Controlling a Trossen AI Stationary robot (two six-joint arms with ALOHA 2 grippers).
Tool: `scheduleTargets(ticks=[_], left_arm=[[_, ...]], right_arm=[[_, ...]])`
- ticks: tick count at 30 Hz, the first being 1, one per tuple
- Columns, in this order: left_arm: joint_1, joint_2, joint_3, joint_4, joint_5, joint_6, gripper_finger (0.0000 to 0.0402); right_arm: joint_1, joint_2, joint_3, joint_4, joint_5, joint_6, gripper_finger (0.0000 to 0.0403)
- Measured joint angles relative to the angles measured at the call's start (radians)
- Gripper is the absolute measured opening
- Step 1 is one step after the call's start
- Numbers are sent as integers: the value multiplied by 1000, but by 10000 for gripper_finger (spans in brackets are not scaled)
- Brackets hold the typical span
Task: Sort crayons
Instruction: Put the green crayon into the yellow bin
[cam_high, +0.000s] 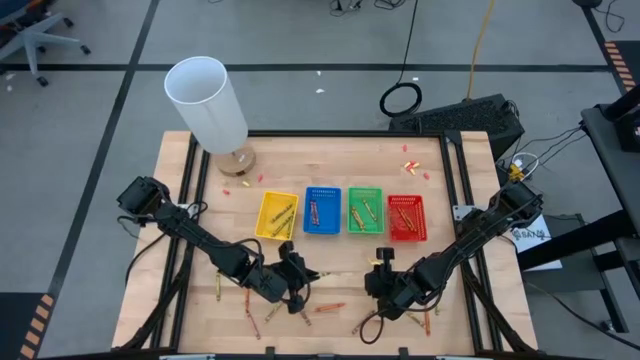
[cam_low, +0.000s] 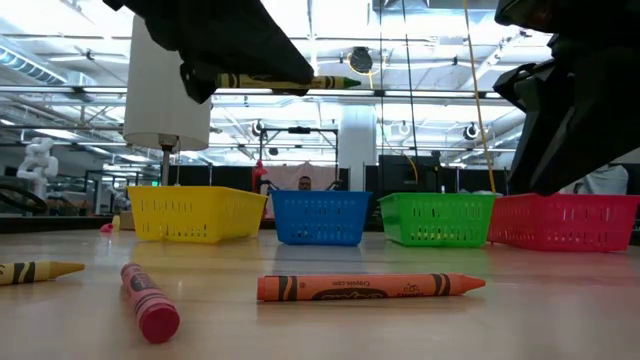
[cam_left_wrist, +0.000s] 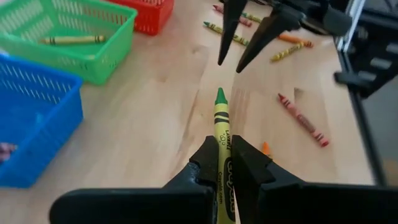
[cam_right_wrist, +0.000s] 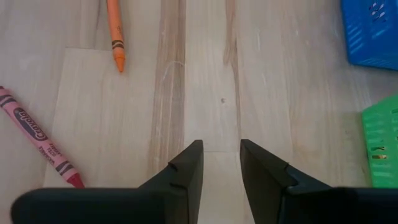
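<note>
The left gripper (cam_left_wrist: 222, 163) hangs above the table (cam_high: 330, 160) on the near side of the yellow tray (cam_high: 277, 215), its fingers (cam_left_wrist: 200, 167) pinching a yellow-green crayon (cam_left_wrist: 221, 134) lengthwise, so that the green tip pokes out past them; in the low view that crayon (cam_low: 290, 82) lies level in the air, well clear of the wood. The right gripper (cam_right_wrist: 220, 163) hovers close by, nearer the front edge than the green tray (cam_high: 364, 210), with its fingers (cam_right_wrist: 186, 167) spread apart over bare wood and nothing between them. Four trays stand in a row across the middle of the table: starting from the yellow tray come the blue tray (cam_high: 322, 210), the green tray and the red tray (cam_high: 406, 217), each with a few crayons inside. Loose crayons lie scattered on the front part of the table, on the near side of the yellow tray: an orange crayon (cam_low: 370, 287) lies flat on its side, a red crayon (cam_low: 148, 300) lies angled just beside it, and a yellow crayon (cam_low: 35, 270) rests at the edge of the low view. A white cylinder (cam_high: 206, 103) stands on a round base behind the yellow tray, at the far left corner.
</note>
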Motion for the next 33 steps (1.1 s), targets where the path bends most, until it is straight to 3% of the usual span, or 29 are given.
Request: scheduleTargets(ticks=[4,14,17,27,33], left_arm=[[0,0,0,1,-16,117,22],[60,-61,0,-52,-54,26,22],[97,-111,0,-152,-55,-32,22],[173,-175,0,-745,-93,-414,22],[178,-162,-3,-767,-160,-503,22]], right_arm=[[0,0,0,1,0,-4,93],[0,0,0,1,0,-7,93],[0,0,0,2,1,-22,93],[0,0,0,24,23,-25,93],[0,0,0,24,24,-32,93]])
